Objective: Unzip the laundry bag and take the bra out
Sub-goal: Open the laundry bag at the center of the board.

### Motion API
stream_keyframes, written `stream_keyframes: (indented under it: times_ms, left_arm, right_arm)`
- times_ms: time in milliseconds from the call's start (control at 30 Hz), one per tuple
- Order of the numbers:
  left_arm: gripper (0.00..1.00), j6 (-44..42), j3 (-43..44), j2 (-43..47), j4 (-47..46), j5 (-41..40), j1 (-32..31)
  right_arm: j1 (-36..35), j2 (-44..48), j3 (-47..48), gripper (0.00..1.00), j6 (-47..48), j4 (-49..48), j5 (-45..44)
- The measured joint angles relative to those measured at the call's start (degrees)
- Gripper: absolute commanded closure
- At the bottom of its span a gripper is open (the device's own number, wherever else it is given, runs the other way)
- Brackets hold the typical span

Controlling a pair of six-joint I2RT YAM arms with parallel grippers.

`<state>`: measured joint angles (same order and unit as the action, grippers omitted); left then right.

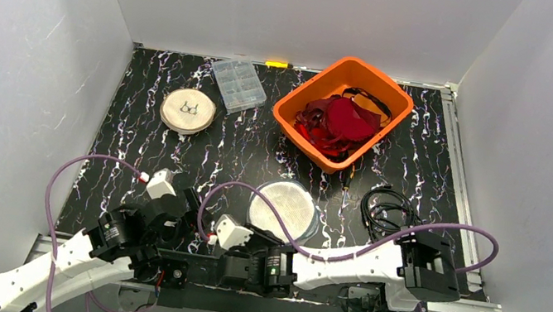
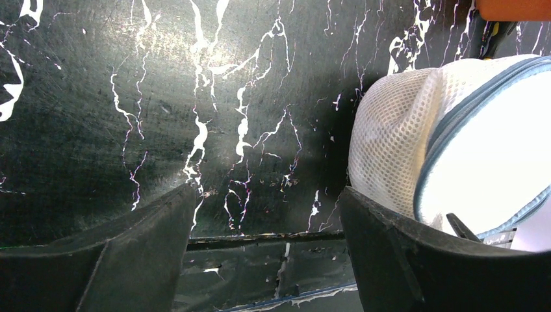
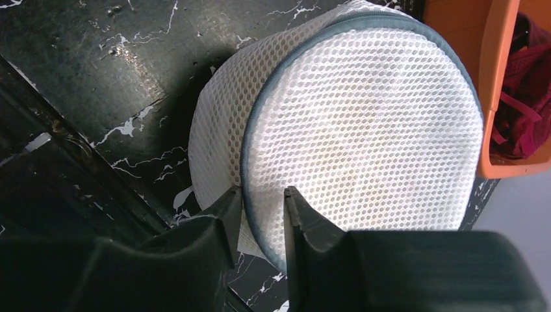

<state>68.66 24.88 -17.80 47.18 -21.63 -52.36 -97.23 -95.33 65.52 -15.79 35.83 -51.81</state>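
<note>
Top view: the laundry bag [image 1: 286, 208] lies flat on the worktop [image 1: 133, 142], between the arms and the orange basket [image 1: 342, 112]

Left wrist view: the left gripper [image 2: 266, 195] jaws are released and spread wide over the worktop, with the bag just to their right

Right wrist view: the right gripper [image 3: 260, 195] jaws straddle the bag's grey rim [image 3: 245, 162]; whether they pinch it cannot be told

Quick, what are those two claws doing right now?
Left gripper: open, holding nothing.
Right gripper: closing on the grey rim of the round white mesh laundry bag.
</note>
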Motion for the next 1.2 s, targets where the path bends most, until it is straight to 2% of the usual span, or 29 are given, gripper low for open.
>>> stream_keyframes:
  times_ms: [233,433,667,833,1000,1200]
  left_arm:
    - [0.2,0.04,-0.11,0.0,-0.11,0.02,0.0]
    - [0.2,0.0,-0.11,-0.76,-0.83,0.07,0.0]
    - [0.2,-0.28,-0.09,-4.09,-4.52,1.01,0.0]
    - [0.2,-1.16,0.35,-9.99,-11.23,3.23,0.0]
    - [0.2,-1.99,2.34,-18.45,-19.71,6.95,0.0]
    - [0.23,-1.51,3.39,-26.64,-29.42,12.33,0.0]
  right_arm:
    - [-0.81,0.15,0.07,0.98,-0.74,0.24,-2.23]
    - [-1.05,3.32,0.44,0.99,-1.49,0.22,-2.19]
    - [-1.05,13.0,0.61,0.99,-3.69,-0.9,-2.47]
    - [-0.02,22.71,-0.7,0.99,-8.26,-4.63,-3.98]
    - [2.19,33.16,-7.89,0.99,-14.58,-9.68,-4.81]
    - [2.73,38.73,-14.12,0.99,-19.74,-12.76,-4.33]
